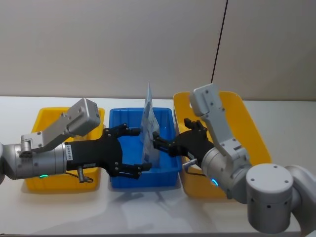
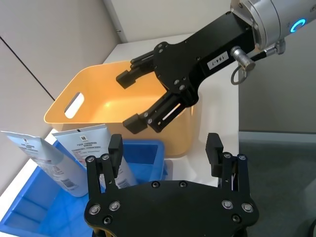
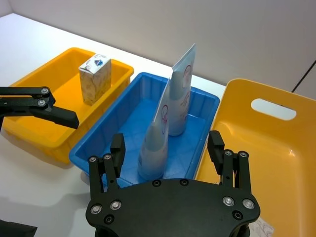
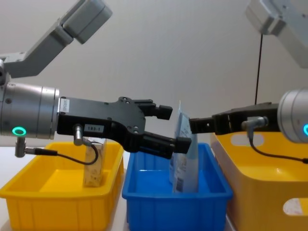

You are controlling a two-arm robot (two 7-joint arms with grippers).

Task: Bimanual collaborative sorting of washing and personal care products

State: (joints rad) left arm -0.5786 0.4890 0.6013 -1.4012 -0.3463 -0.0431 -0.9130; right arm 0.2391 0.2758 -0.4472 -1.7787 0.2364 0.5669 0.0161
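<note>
The left arm reaches in from the lower left of the head view toward centre. Its left gripper (image 1: 140,149) is spread wide, one finger high and one low. The right arm bends in from the lower right. The right gripper (image 1: 171,134) faces the left one, fingers parted, tips close.

head: high, downward | chest: low, side-on | wrists: close | shared: blue bin (image 1: 148,178)
</note>
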